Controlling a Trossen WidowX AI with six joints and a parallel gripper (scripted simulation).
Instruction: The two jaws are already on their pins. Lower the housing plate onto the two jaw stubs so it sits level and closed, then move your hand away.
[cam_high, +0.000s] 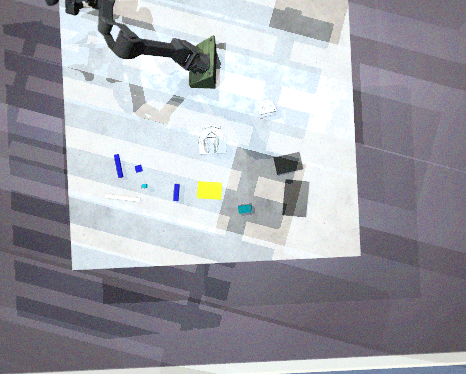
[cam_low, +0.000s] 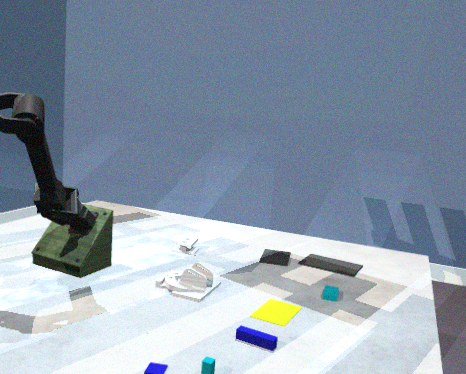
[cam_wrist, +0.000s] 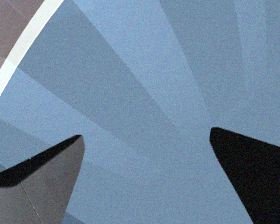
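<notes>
A white assembly (cam_high: 221, 148) (cam_low: 199, 295) rests on the table, with two curved upright pieces (cam_low: 192, 279) on its base that look like the jaws. A smaller white part (cam_high: 267, 108) (cam_low: 188, 244) lies apart, farther back in the exterior view; it may be the housing plate, but white on white makes this unclear. My gripper (cam_wrist: 148, 137) is open in the wrist view, with nothing between the fingers and only blue wall beyond. Its fingertips cannot be made out in the top and exterior views, and it is away from both white parts. Pins and stubs are too small to tell.
My arm stands on a green wedge (cam_high: 210, 75) (cam_low: 97, 252) and reaches toward the upper left. Blue bars (cam_high: 118, 166) (cam_high: 176, 192) (cam_low: 256, 338), a blue block (cam_high: 138, 168), a small cyan block (cam_high: 144, 186) (cam_low: 208, 366), a yellow square (cam_high: 209, 190) (cam_low: 276, 312) and a teal block (cam_high: 245, 209) (cam_low: 330, 293) lie around.
</notes>
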